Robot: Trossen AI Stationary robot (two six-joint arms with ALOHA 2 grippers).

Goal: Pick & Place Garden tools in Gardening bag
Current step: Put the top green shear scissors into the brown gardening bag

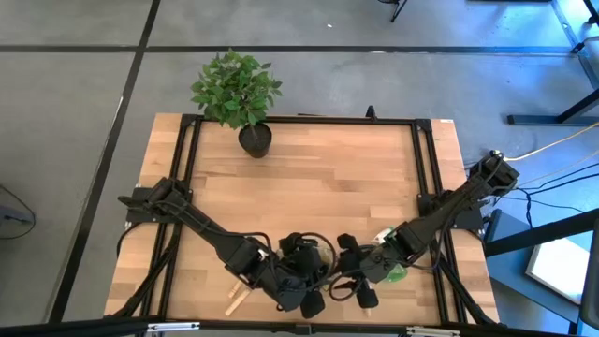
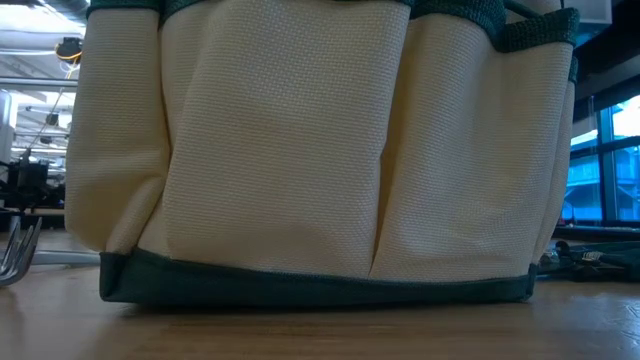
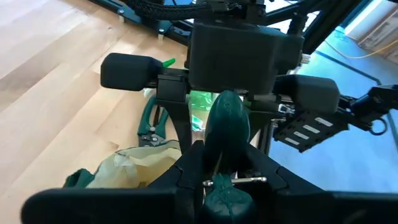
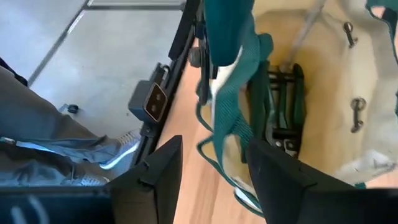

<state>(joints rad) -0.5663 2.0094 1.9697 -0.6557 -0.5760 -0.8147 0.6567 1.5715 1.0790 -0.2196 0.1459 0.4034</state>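
Note:
The gardening bag (image 2: 300,150), tan with a dark green base, stands at the table's near edge under both grippers. Dark-handled pruners (image 4: 283,106) lie inside it on the bottom. My left gripper (image 3: 214,183) is over the bag, shut on a dark green band that looks like the bag's loop handle (image 3: 227,124). My right gripper (image 4: 211,180) faces it from the right, open. The green strap (image 4: 233,112) runs past the gap between its fingers; whether it touches them I cannot tell. Green-handled snips (image 3: 149,124) lie on the wood beside the bag. My left gripper pinches the dark green band (image 3: 219,168) between its two fingers, which slant downward from the table's left. The band sticks out past the fingertips toward the right gripper. The place of contact is mostly hidden by the fingers themselves.
A leafy plant in a black pot (image 1: 236,89) stands at the far edge. A fork's tines (image 2: 15,250) show left of the bag. A wooden handle (image 1: 234,300) lies by the left arm, and a green spray bottle (image 1: 395,273) lies under the right arm.

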